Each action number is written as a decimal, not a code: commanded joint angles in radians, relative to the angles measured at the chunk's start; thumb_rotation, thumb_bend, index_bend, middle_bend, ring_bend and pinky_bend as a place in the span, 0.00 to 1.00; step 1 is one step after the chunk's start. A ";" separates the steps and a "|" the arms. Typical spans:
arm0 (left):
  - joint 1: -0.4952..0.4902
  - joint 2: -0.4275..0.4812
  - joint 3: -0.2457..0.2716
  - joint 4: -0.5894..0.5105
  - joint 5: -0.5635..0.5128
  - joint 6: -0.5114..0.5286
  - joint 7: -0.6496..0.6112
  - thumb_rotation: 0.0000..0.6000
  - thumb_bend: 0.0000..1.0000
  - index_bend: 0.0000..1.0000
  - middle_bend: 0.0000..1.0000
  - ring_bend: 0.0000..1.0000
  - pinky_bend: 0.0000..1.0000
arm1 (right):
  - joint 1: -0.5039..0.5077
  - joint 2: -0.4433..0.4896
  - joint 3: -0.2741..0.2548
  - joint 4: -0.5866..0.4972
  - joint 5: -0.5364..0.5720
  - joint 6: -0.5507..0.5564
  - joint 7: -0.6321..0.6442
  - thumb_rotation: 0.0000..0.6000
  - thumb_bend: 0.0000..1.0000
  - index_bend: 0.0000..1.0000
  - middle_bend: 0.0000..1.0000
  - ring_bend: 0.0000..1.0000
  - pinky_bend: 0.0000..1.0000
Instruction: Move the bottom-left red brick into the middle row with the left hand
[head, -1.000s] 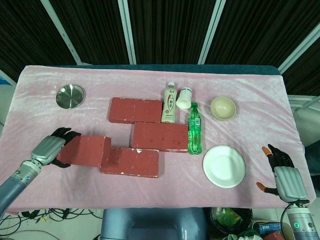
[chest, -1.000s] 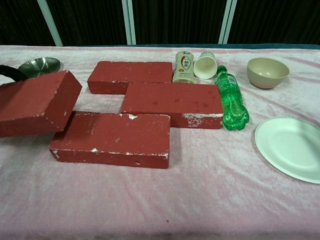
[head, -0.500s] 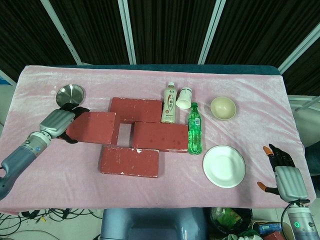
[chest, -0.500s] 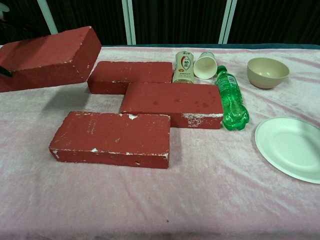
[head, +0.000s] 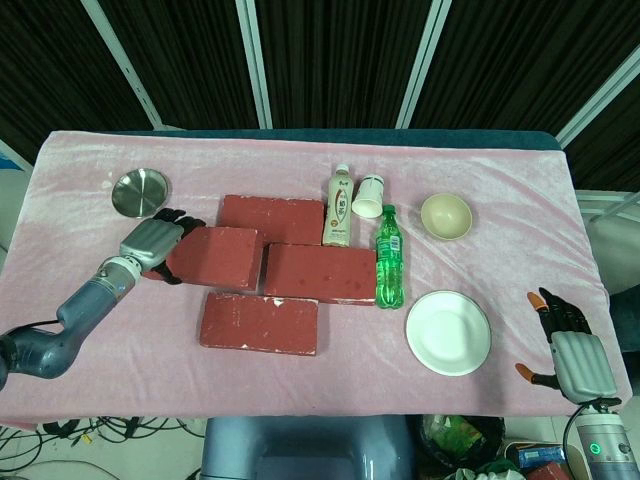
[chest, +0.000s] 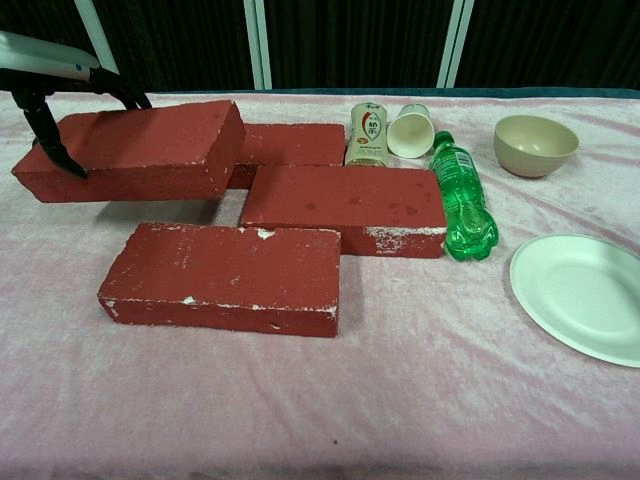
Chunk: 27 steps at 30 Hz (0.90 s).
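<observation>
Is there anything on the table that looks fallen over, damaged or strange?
The green bottle and the white paper cup lie on their sides. The bricks have chipped, whitish edges, clearest on the front brick. The left hand holds the carried brick above the cloth.

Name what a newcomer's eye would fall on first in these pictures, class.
The left hand grips a red brick at the table's left, held beside the middle-row brick. Two more bricks lie behind and in front. A green bottle lies to the right.
</observation>
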 joint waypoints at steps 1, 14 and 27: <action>-0.015 -0.020 0.018 0.012 -0.040 0.009 0.034 1.00 0.31 0.26 0.20 0.00 0.00 | 0.000 0.000 0.000 0.000 0.001 -0.001 0.001 1.00 0.06 0.00 0.00 0.00 0.08; -0.033 -0.051 0.056 0.043 -0.126 0.014 0.086 1.00 0.31 0.26 0.20 0.00 0.00 | 0.001 -0.001 0.000 -0.001 0.002 -0.002 -0.002 1.00 0.06 0.00 0.00 0.00 0.08; -0.048 -0.081 0.079 0.069 -0.138 0.010 0.113 1.00 0.31 0.26 0.20 0.00 0.00 | 0.001 0.000 0.000 -0.002 0.003 -0.002 0.000 1.00 0.06 0.00 0.00 0.00 0.08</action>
